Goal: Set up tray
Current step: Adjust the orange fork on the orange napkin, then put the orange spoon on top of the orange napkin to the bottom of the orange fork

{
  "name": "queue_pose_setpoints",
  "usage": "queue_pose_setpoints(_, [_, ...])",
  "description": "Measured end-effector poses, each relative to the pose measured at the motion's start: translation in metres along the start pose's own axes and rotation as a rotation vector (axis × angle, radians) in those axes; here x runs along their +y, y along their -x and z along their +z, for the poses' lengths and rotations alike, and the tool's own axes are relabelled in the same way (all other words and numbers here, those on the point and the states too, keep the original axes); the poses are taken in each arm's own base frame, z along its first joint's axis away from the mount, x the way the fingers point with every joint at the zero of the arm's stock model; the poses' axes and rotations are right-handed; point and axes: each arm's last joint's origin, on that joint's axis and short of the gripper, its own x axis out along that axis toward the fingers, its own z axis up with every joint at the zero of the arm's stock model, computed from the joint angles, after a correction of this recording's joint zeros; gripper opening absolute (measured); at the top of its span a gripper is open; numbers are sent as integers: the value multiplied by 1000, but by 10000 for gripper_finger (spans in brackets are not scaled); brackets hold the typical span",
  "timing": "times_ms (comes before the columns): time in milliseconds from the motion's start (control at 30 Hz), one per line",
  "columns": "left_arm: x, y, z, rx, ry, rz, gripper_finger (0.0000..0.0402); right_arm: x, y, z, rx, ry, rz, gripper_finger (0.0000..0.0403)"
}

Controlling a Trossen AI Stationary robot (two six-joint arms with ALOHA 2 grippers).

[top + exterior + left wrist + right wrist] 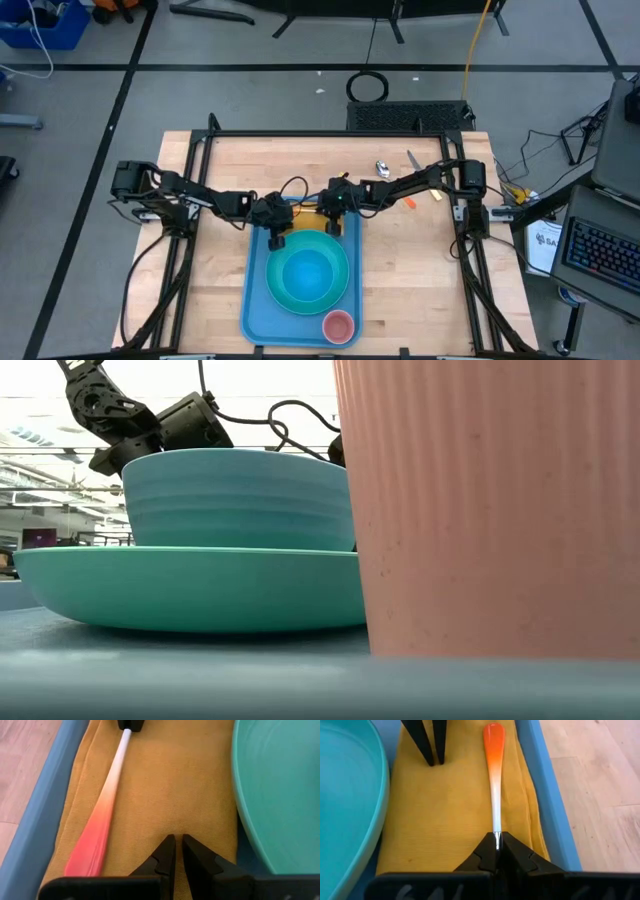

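Observation:
The light-blue tray [255,300] lies on the wooden table. An orange-yellow napkin [170,785] is spread across the tray's far end. On it lies a utensil [494,775] whose handle fades from orange to white. My right gripper [496,842] is shut on the utensil's white end. My left gripper [178,845] stands on the napkin beside the utensil's orange end, its fingers closed to a narrow slit. It also shows in the right wrist view [433,762]. From above, my left gripper [277,238] and right gripper [335,222] meet over the napkin. My left gripper sets its fingertips [167,842] on the flat middle of the napkin, slanting down from the table's left. No fold shows between them. My right gripper pinches the thin neck at the utensil's white end [496,834] between its two fingers. It slants down from the table's right, in line with the handle. The orange end [493,735] lies on the napkin.
A turquoise plate [285,295] with a blue bowl [240,495] on it fills the tray's middle. A pink ribbed cup [338,325] stands in the tray's near right corner. Small loose items [382,168] lie on the table's far right.

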Motion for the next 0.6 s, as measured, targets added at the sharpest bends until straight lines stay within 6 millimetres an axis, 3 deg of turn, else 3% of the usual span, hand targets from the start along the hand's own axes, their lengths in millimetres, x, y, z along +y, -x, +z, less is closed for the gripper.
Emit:
queue_pose_setpoints(200, [0,0,0,2,-12,0,37,0,0,-1,9,2,11,8])
queue_pose_setpoints(600, [0,0,-2,21,-9,-4,37,1,0,2,-20,15,24,76])
